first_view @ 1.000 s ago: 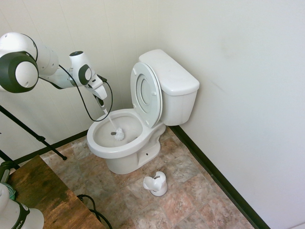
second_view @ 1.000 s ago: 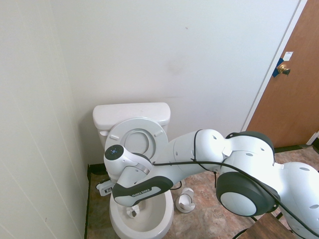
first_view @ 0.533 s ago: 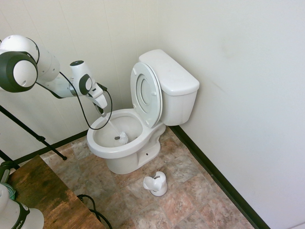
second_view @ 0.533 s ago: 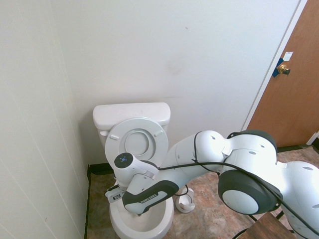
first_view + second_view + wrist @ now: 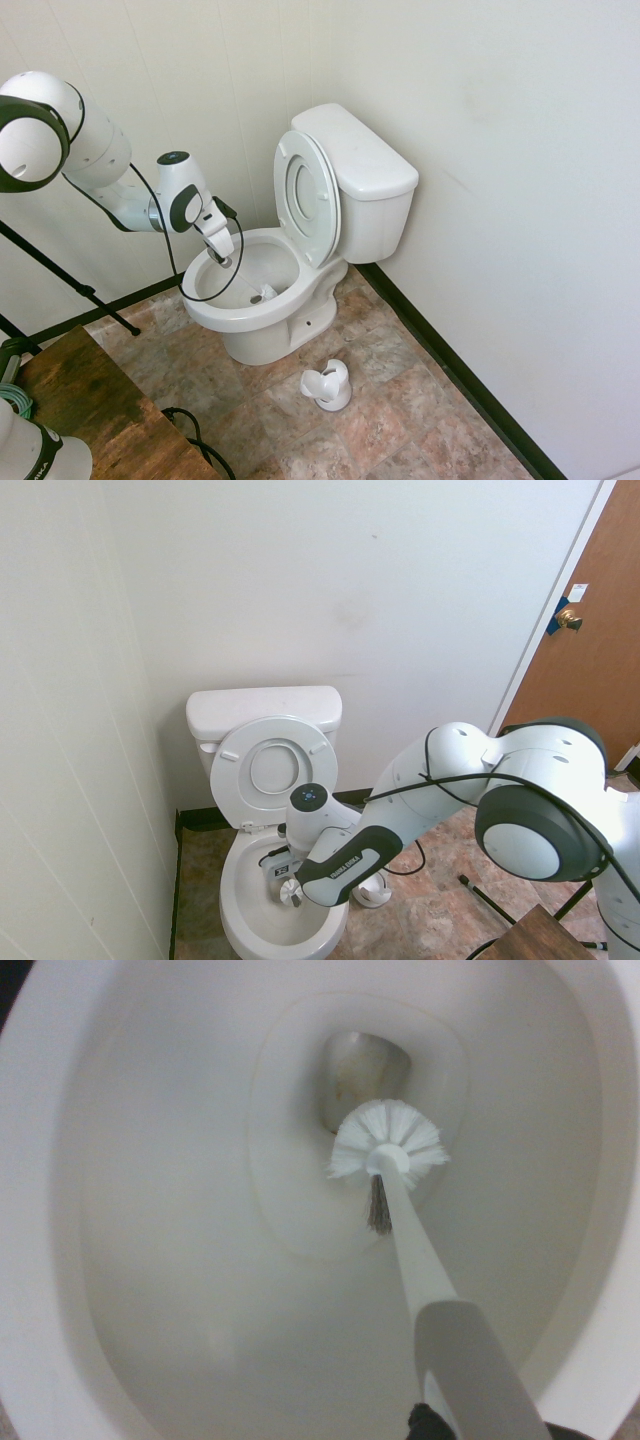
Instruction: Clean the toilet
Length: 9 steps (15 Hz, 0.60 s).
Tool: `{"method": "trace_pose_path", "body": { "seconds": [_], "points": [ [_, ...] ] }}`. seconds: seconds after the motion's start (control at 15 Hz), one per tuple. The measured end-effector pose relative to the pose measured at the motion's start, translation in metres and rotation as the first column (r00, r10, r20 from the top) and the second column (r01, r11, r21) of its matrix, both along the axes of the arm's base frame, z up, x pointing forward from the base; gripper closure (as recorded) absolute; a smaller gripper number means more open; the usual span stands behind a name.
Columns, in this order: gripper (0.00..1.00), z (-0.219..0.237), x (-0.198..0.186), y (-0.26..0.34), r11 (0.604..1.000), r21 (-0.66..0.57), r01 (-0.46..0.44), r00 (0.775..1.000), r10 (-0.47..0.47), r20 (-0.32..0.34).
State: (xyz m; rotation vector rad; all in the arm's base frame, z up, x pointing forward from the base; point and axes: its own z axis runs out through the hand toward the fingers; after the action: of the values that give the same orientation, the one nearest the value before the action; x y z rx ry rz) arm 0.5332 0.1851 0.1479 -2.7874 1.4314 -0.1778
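The claw (image 5: 227, 260), clamped on the toilet brush (image 5: 388, 1150), has swept from the panelled-wall side of the toilet (image 5: 300, 250) toward the bowl's opposite side rim, dragging the bristles past the drain; scrubbing looks underway. The toilet sits in the corner, seat up.

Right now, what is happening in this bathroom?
The white robot arm is cleaning the toilet. Its end effector, shut on the toilet brush, points down over the open bowl, with the bristle head low inside, near the drain. Seat and lid stand raised against the tank. The brush holder sits on the floor beside the toilet.
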Motion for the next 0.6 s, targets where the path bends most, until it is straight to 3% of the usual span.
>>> {"method": "trace_pose_path", "body": {
  "seconds": [0.2,0.6],
  "points": [
    [1.00,0.003,-0.004,-0.028,1.000,0.007,0.027,1.000,-0.027,0.000],
    [1.00,0.016,0.030,-0.069,0.997,0.014,0.077,0.997,-0.077,0.031]
  ]
}}
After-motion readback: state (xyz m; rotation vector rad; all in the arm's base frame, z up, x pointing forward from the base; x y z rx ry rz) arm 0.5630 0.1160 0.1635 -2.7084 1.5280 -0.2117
